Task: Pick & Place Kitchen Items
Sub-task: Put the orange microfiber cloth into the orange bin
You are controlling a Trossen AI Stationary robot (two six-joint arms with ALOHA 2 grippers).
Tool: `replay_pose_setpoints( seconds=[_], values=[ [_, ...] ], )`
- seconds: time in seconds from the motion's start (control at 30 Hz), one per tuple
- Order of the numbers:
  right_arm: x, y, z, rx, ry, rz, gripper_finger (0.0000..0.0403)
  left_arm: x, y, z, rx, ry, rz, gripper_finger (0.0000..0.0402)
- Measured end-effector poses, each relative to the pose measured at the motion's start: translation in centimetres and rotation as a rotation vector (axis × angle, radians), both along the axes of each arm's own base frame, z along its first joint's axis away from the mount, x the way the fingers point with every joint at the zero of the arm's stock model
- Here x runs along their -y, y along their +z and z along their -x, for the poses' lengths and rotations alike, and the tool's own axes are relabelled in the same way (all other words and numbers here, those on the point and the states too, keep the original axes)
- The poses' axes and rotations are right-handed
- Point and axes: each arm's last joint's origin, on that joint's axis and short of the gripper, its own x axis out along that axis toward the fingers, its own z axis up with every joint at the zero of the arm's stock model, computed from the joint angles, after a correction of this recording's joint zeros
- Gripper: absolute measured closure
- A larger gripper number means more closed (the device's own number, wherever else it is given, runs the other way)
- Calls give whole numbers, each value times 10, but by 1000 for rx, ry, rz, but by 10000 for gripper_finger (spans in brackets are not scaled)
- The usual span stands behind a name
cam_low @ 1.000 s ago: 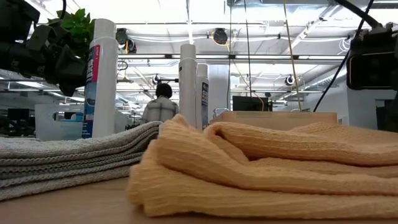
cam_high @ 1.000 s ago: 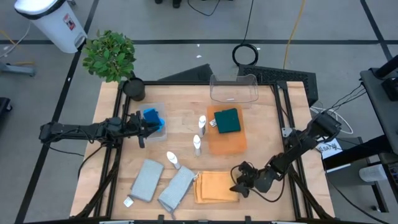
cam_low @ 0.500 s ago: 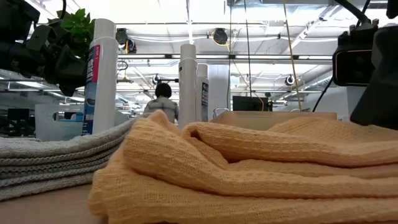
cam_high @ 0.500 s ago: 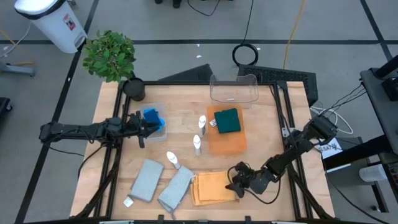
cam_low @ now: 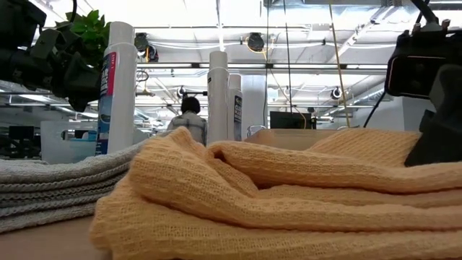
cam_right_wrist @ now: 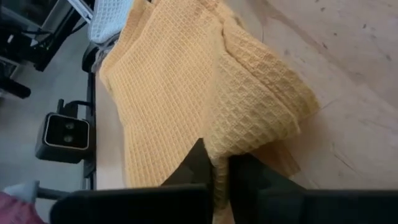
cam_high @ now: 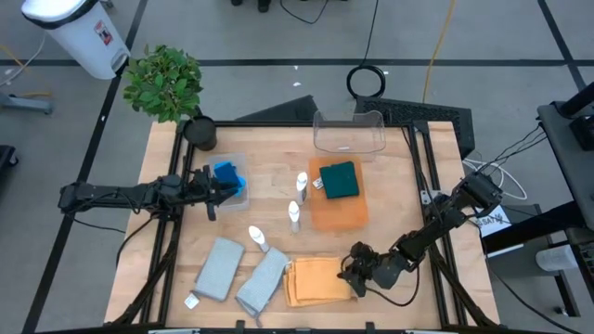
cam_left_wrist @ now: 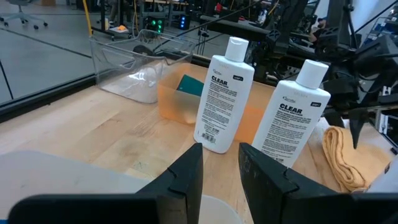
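Beside grey cloths [cam_high: 263, 281] | right claw [cam_high: 350, 274] pinching orange cloth [cam_high: 316, 281]

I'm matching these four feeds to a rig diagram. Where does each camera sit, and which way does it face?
High: overhead, straight down on the table; both arms show.
Low: table height, across the orange cloth into the room.
Left wrist: past the left gripper at two white bottles.
Right wrist: right gripper shut on the cloth's edge.
Shared: the orange cloth and the bottles appear in high, low and left wrist views.
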Motion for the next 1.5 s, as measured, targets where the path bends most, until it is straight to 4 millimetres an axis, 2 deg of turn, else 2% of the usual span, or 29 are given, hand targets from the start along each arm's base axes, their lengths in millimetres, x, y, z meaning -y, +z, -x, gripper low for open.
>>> replay_pose_setpoints(
  seconds=[0.13, 0.27, 0.4, 0.57, 0.73, 0.8, 1.1, 1.3, 1.5],
  values=[
    [-1, 6, -1, 28, 37, 3, 398, 0, 0, 0, 0, 0, 0, 293],
    [3, 23, 0, 52, 84, -5, 400, 0, 0, 0, 0, 0, 0, 293],
    [7, 58, 1, 165, 116, -21, 401, 0, 0, 0, 0, 0, 0, 293],
    [21, 95, 11, 244, 135, 2, 402, 0, 1, 0, 6, -1, 0, 293],
    [38, 124, 26, 258, 130, 19, 402, 0, 0, 0, 1, -1, 0, 293],
    [43, 143, 30, 250, 129, 35, 402, 0, 0, 0, 0, -1, 0, 293],
    [52, 211, 39, 72, 144, 157, 402, 0, 0, 0, 0, 0, 0, 293],
    [58, 246, 34, -111, 185, 167, 403, 0, 0, 0, 0, 0, 0, 293],
    [64, 273, 25, -315, 283, 186, 403, 0, 0, 0, 0, 0, 0, 293]
  ],
)
